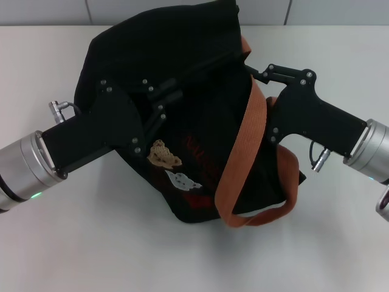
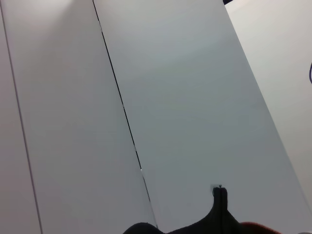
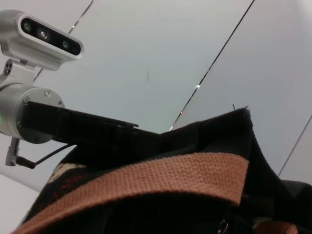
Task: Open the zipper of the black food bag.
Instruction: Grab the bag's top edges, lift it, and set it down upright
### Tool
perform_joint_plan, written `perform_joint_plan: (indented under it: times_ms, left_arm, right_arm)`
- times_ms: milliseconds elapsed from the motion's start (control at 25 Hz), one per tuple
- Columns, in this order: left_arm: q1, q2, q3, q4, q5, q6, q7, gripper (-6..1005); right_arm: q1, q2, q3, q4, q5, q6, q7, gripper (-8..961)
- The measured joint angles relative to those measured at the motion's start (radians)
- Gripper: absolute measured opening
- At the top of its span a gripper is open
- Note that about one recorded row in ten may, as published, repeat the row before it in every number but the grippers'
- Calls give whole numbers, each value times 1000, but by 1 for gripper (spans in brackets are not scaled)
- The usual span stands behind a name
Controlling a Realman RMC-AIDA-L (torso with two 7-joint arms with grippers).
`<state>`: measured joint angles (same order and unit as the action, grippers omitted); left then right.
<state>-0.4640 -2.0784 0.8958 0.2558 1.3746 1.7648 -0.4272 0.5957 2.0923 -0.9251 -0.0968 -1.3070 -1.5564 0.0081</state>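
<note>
The black food bag [image 1: 182, 55] stands tilted in the middle of the white table, its bear and pale cartoon patches [image 1: 164, 155] facing me. One orange-brown handle [image 1: 246, 146] drapes down its right side. My left gripper [image 1: 170, 91] reaches over the bag's top left and is shut on a raised fold of black fabric [image 2: 219, 200]. On the right, my right gripper [image 1: 250, 73] is at the bag's top edge beside the handle, with its lower finger hidden behind the strap. I cannot make out the zipper line against the black cloth. A small silver metal piece [image 3: 223, 225] shows below the handle [image 3: 146, 180].
White table [image 1: 91, 243] surrounds the bag, with a pale tiled wall [image 1: 48, 12] behind it. The left arm [image 3: 44, 112] and its wrist camera [image 3: 44, 36] show beyond the bag in the right wrist view.
</note>
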Motion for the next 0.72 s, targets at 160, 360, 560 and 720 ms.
perform_joint_plan:
  times_ms: [160, 360, 560, 720]
  left_arm:
    - [-4, 0, 0, 0, 0, 1, 0, 91]
    - [-5, 0, 0, 0, 1, 1, -3, 91]
    - [-5, 0, 0, 0, 1, 3, -5, 91]
    - [-7, 0, 0, 0, 2, 7, -5, 91]
  right_arm:
    - [10, 0, 0, 16, -1, 7, -25, 357]
    - [9, 0, 4, 19, 1, 56, -51, 356]
    - [14, 0, 15, 55, 19, 79, -136, 356]
    - [25, 0, 14, 81, 29, 72, -176, 356]
